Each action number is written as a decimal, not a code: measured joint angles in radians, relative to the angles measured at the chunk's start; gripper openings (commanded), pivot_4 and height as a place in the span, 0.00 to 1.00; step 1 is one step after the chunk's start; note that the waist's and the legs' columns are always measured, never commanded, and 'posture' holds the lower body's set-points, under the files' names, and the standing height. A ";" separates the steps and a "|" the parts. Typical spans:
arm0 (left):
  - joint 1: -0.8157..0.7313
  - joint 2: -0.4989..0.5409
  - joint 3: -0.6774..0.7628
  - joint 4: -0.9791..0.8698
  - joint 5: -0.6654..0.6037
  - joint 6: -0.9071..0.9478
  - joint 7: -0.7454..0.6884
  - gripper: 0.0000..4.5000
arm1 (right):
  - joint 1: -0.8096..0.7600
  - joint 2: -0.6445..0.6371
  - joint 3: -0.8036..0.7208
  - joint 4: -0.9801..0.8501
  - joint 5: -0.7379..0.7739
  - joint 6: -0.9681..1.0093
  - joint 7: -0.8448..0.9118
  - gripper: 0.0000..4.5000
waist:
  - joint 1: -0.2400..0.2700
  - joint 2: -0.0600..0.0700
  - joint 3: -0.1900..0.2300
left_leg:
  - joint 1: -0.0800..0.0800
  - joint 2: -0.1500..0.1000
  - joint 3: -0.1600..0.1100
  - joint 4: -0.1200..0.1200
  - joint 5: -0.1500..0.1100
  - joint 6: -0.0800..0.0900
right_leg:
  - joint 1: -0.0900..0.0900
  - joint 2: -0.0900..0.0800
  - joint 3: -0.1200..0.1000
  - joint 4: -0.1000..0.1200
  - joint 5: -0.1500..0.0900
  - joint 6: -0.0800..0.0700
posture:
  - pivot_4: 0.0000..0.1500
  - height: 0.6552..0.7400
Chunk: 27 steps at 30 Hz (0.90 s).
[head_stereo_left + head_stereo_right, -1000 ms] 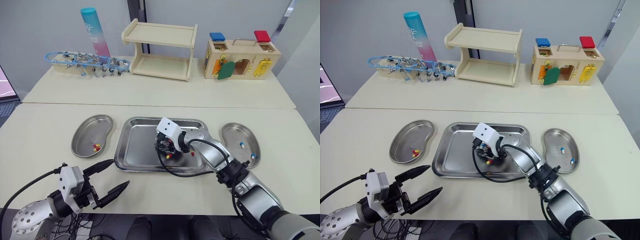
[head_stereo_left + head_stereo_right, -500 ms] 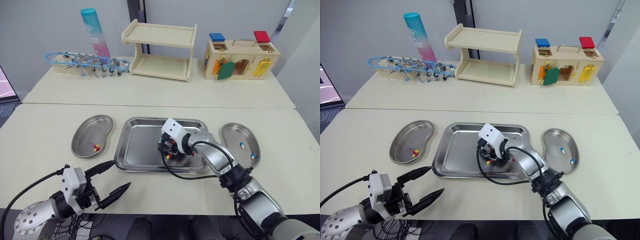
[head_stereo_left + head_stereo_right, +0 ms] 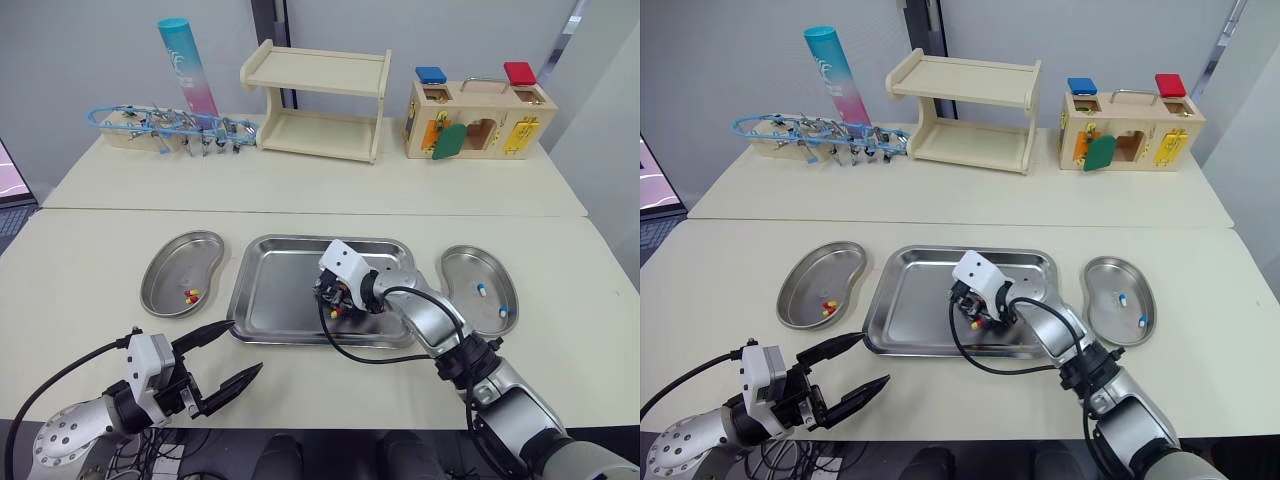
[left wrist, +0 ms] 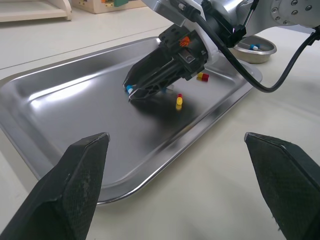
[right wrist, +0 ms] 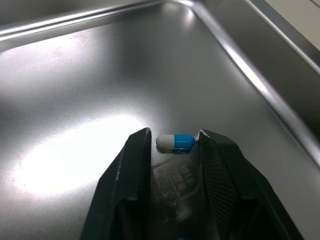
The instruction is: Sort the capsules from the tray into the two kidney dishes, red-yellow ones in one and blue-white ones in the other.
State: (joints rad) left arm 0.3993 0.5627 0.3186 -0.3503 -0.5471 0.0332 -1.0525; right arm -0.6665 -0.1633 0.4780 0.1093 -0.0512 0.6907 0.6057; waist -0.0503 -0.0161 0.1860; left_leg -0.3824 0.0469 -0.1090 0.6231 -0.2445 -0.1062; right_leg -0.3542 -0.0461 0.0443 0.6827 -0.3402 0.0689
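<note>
Steel tray (image 3: 270, 290): right gripper (image 5: 173, 132) closing on blue-white capsule (image 5: 175, 142), left gripper (image 3: 243, 346) agape.

From the head, the blue-white capsule (image 5: 175, 142) at the right gripper (image 3: 323, 296) is too small for us to pick out. In our left wrist view the tray (image 4: 60, 110) runs off the edge, and the right arm (image 4: 235, 15) hides part of a kidney dish (image 4: 260, 50).

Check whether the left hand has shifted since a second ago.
No. The left hand still hovers open just off the tray's near-left corner, as before.
</note>
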 measured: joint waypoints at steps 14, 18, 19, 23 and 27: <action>-0.002 0.001 0.000 -0.001 -0.001 0.001 0.003 1.00 | 0.000 -0.027 0.009 -0.038 0.005 -0.016 0.072 0.14 | -0.003 0.000 0.001 | -0.002 0.000 0.000 0.000 0.000 0.000 | -0.002 0.000 0.000 0.000 0.000 0.000 | 1.00 1.00; -0.011 0.011 -0.005 -0.013 -0.003 0.004 -0.008 1.00 | 0.000 -0.084 -0.026 -0.163 0.056 0.016 0.136 0.14 | -0.002 0.000 0.001 | -0.004 0.000 0.000 0.000 0.000 0.000 | -0.003 0.000 0.000 0.000 0.000 0.000 | 1.00 1.00; -0.013 0.023 -0.010 -0.024 -0.004 0.006 -0.013 1.00 | 0.000 -0.113 -0.037 -0.210 0.077 0.032 0.157 0.14 | -0.001 0.000 0.001 | -0.005 0.000 0.000 0.000 0.000 0.000 | -0.003 0.000 0.000 -0.001 0.000 0.000 | 1.00 1.00; -0.053 0.055 -0.044 -0.064 -0.034 0.035 -0.039 1.00 | 0.059 -0.290 -0.146 -0.422 0.192 0.109 0.267 0.14 | 0.018 0.001 0.001 | -0.007 -0.001 -0.001 0.000 0.000 0.000 | -0.004 0.000 -0.001 -0.002 0.000 0.000 | 1.00 1.00; -0.102 0.090 -0.099 -0.099 -0.054 0.068 -0.080 1.00 | 0.158 -0.469 -0.283 -0.537 0.286 0.169 0.337 0.14 | 0.021 0.001 0.002 | -0.008 -0.001 -0.001 0.000 0.000 0.000 | -0.004 0.000 -0.001 -0.002 0.000 0.000 | 1.00 1.00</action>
State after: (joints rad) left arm 0.2977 0.6529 0.2196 -0.4491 -0.6011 0.1016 -1.1330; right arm -0.5086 -0.6325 0.1946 -0.4280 0.2351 0.8594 0.9428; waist -0.0291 -0.0149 0.1875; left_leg -0.3902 0.0463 -0.1100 0.6234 -0.2445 -0.1062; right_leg -0.3582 -0.0465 0.0429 0.6807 -0.3402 0.0690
